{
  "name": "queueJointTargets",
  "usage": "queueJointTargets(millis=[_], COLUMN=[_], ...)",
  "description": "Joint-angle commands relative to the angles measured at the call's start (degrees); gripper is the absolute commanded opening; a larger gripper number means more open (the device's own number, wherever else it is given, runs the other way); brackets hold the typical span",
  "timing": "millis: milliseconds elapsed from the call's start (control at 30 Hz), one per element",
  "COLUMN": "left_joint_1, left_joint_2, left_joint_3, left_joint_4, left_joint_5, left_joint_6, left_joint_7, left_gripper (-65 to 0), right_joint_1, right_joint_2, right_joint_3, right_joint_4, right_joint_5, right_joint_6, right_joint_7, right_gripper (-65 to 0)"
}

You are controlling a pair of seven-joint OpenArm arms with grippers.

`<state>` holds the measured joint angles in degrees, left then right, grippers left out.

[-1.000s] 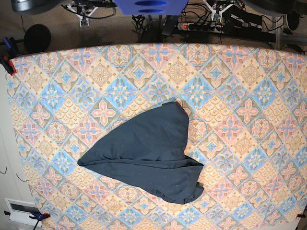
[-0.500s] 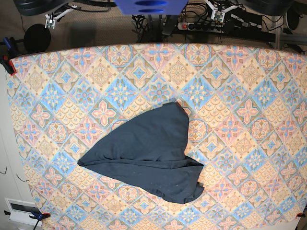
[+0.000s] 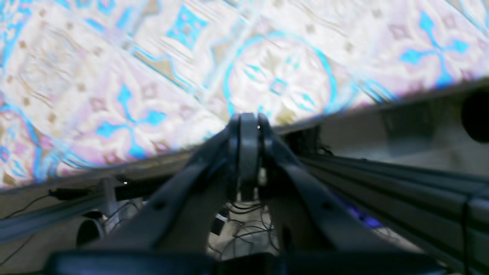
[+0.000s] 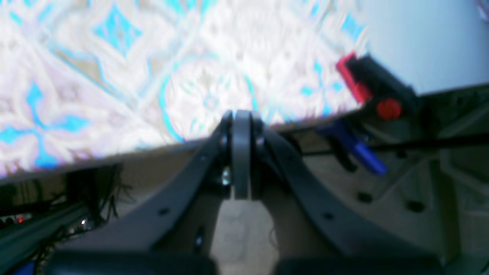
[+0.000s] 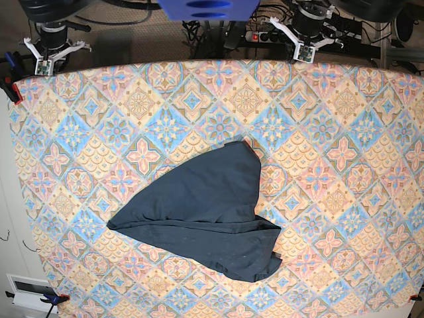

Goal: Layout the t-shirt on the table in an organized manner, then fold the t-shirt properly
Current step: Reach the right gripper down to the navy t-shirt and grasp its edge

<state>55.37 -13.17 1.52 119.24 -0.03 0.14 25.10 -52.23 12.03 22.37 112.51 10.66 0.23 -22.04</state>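
Note:
The dark navy t-shirt (image 5: 202, 215) lies crumpled in a rough triangle in the middle of the table (image 5: 331, 132), with one point toward the far side and folds along its near edge. My left gripper (image 5: 305, 33) hovers at the table's far edge on the right of the base view, far from the cloth. In its wrist view the left gripper (image 3: 248, 119) is shut and empty over the table edge. My right gripper (image 5: 52, 52) hangs at the far left corner. Its wrist view shows the right gripper (image 4: 241, 114) shut with nothing in it.
A red clamp (image 4: 353, 76) with a blue handle (image 4: 361, 152) grips the tablecloth at the far left corner, close to my right gripper. A power strip (image 5: 271, 36) and cables lie behind the table. A white box (image 5: 26, 288) sits off the near left corner.
Both arms have risen and moved to the table's far edge, the right at the left corner and the left at upper right. The t-shirt has not moved.

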Motion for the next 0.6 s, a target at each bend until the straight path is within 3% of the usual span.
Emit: queueJointTargets(millis=[0, 133, 233, 500, 567], left_joint_1=[0.1, -4.3, -8.0, -16.3, -18.0], left_joint_2=[-0.1, -0.1, 0.2, 0.0, 0.0], left_joint_3=[-0.1, 0.2, 0.2, -0.2, -0.2], left_joint_4=[1.0, 0.8, 0.9, 1.0, 1.0], left_joint_5=[-0.1, -0.1, -0.2, -8.5, -10.7], left_joint_6=[0.1, 0.1, 0.1, 0.1, 0.1], left_joint_7=[-1.0, -0.7, -0.7, -0.5, 0.3], left_gripper=[-65.0, -65.0, -65.0, -65.0, -65.0], right_joint_1=[-0.2, 3.8, 8.7, 22.0, 26.3], right_joint_2=[2.0, 7.1, 9.2, 9.8, 9.8], right_joint_3=[0.0, -4.7, -9.9, -21.4, -24.7], right_joint_4=[0.8, 0.8, 0.9, 0.9, 0.9], right_joint_5=[-0.1, -0.1, -0.1, -0.2, -0.2], right_joint_6=[-0.4, -0.4, -0.4, -0.4, -0.4], right_joint_7=[0.9, 0.7, 0.7, 0.3, -3.0], right_gripper=[-65.0, -65.0, -65.0, -64.9, -64.8])
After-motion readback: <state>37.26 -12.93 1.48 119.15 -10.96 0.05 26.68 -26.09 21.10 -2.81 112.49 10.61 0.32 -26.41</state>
